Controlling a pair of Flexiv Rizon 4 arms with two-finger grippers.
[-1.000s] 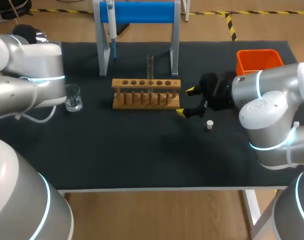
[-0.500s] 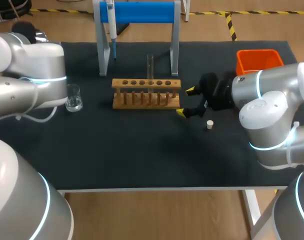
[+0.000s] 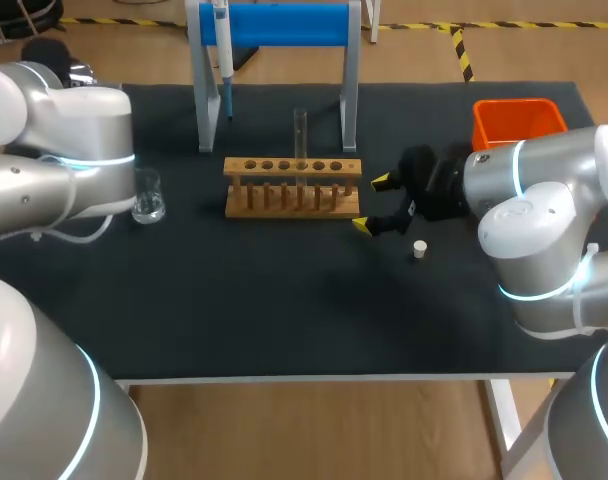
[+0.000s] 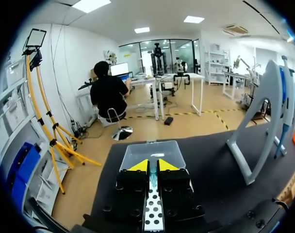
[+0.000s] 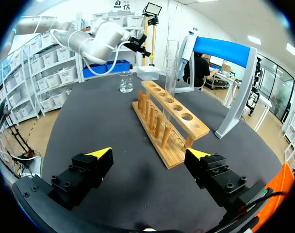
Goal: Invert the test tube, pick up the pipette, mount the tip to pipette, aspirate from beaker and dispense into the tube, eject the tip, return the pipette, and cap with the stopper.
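Only my left arm is shifting since a second ago: its big joint housing is creeping a little toward the beaker, while the right arm is holding where it was.

I am reading the tube step as done. The test tube is standing upright in a hole of the wooden rack, though I cannot make out which end is up. The pipette is hanging on the blue-barred stand behind the rack, untouched, and fetching a tip for it is the step I am judging to be in hand.

My left tool is clenched on a pipette tip, hovering just behind a clear lidded box near the worktop's far left edge. My right tool is released and empty, sitting just beside the rack's end with the white stopper lying close by.

Next, I am thinking the left tool needs to keep hold of the tip and bring it to the pipette without knocking the frame.

From overhead, the left tool and the clear box are hiding behind the arm. I cannot tell what the box contains, or how full the beaker is.
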